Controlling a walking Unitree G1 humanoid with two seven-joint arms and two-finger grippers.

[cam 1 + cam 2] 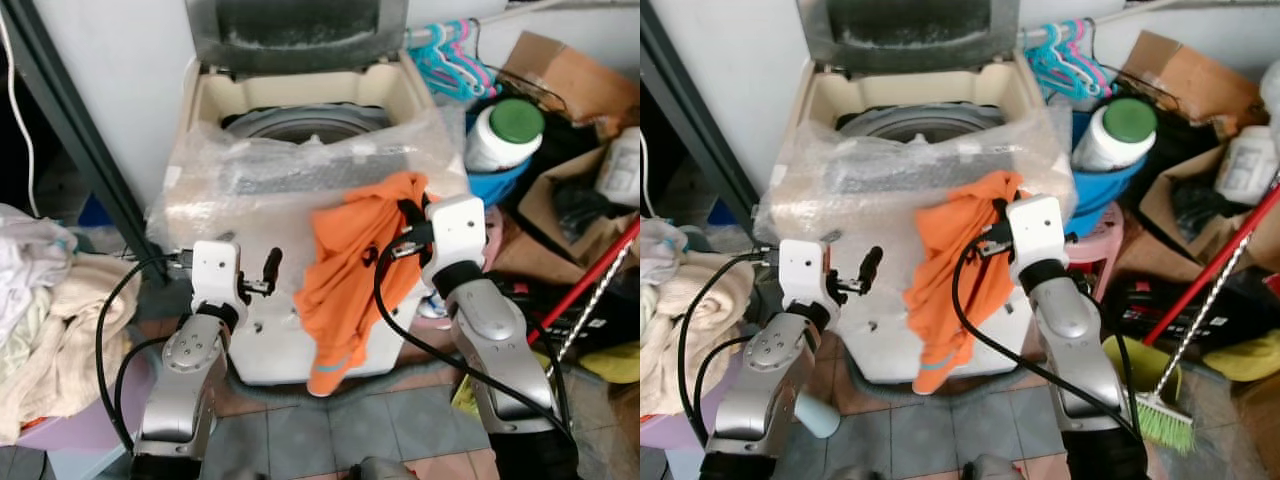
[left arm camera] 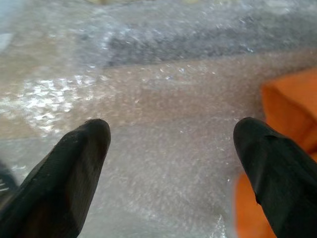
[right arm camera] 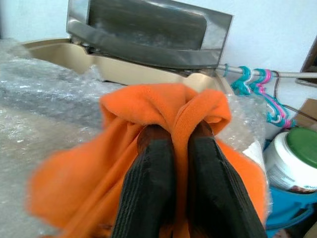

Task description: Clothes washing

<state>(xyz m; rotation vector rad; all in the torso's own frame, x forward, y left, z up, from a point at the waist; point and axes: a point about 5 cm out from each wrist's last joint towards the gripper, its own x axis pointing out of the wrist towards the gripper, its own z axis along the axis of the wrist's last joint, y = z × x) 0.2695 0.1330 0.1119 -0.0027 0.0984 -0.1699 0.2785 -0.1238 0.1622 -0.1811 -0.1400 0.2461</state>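
My right gripper (image 3: 171,148) pinches the soft, light orange shirt (image 1: 355,270) by a top fold, jaws closed; it hangs floppy before the washing machine (image 1: 300,100). My left gripper's (image 2: 171,144) jaws are wide open, probably empty.

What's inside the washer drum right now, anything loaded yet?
The washing machine has its lid up, but bubble wrap on the front panel hides most of the tub; just its grey rim shows. The orange garment hangs outside, pinched by the right gripper.
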